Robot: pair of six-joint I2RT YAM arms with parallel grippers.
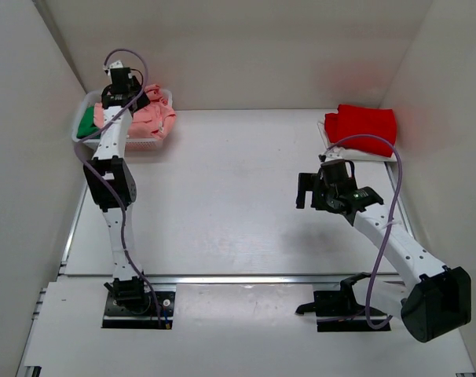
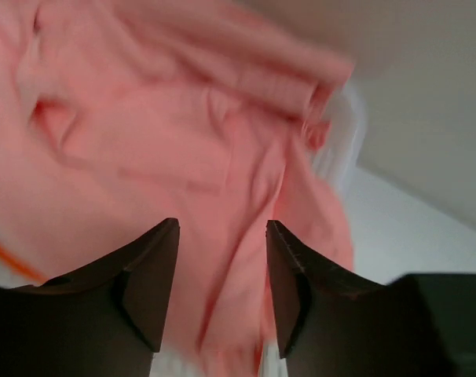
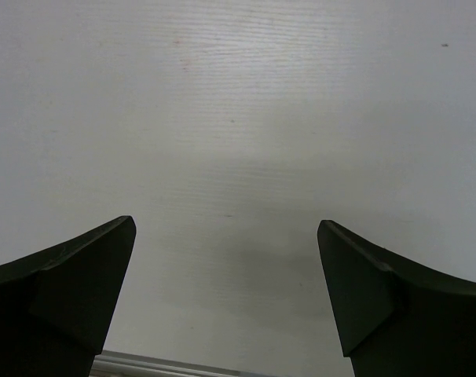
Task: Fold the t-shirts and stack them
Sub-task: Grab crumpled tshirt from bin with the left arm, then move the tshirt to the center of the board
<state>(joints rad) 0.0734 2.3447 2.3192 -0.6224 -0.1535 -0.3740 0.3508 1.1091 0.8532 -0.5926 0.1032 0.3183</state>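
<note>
Reaching into the white plastic mesh basket [image 1: 166, 97] at the far left corner of the pale table [image 1: 222, 196], the left gripper [image 2: 222, 224] hangs just above the crumpled salmon-pink cloth t-shirt [image 2: 144, 133]. Its two dark fingers stand moderately apart with pink folds showing between them. They hold nothing, and I cannot tell whether the tips touch the cloth. A bunched green cloth t-shirt [image 1: 86, 124] lies beside the pink one at the basket's left end.

Over at the far right corner sits the bright red cloth t-shirt [image 1: 362, 126], folded into a neat block on top of something flat and white. The right gripper [image 3: 226, 221] hovers over bare tabletop, well apart from the red shirt, spread wide and empty.

To my eye the step in hand is fetching the next shirt. One looks done, and the pink one seems to be the pick. The next move calls for the left fingers to sink into a fold, pinch one layer firmly, and lift the shirt clear of the basket wall without dragging the green one along. Then it needs spreading on the open middle of the table, probably with the right arm's help.

I can read no brand, label or writing on cloth, basket or arms.
</note>
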